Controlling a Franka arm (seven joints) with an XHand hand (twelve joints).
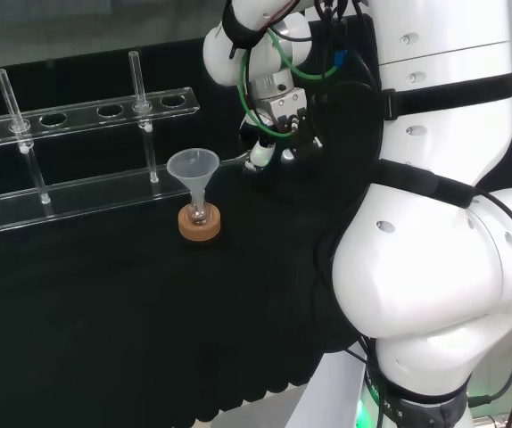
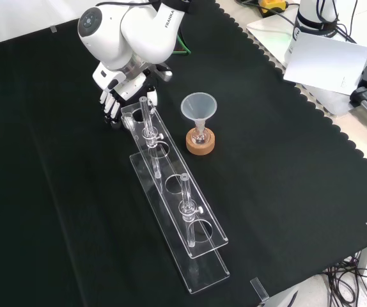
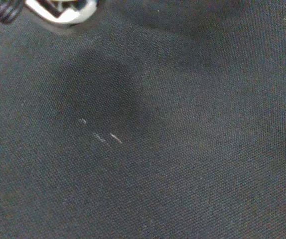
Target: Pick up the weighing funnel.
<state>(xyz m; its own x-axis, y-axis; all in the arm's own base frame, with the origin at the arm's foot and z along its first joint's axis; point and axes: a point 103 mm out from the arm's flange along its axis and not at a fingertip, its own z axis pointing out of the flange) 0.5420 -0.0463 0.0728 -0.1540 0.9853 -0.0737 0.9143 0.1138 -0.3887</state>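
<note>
The tabletop (image 2: 286, 166) is covered with a black cloth (image 2: 55, 204), its scalloped edge seen at the right of the front view. A long clear test-tube rack (image 2: 182, 220) is laid on the cloth, running from far to near, with two glass tubes (image 2: 147, 118) stood upright in it. A cork ring (image 2: 200, 146) carrying a small flask (image 2: 200, 135) is set just right of the rack's far end.

Funnel (image 1: 192, 167) above cork ring (image 1: 200, 226); hand (image 1: 261, 153) to left.
</note>
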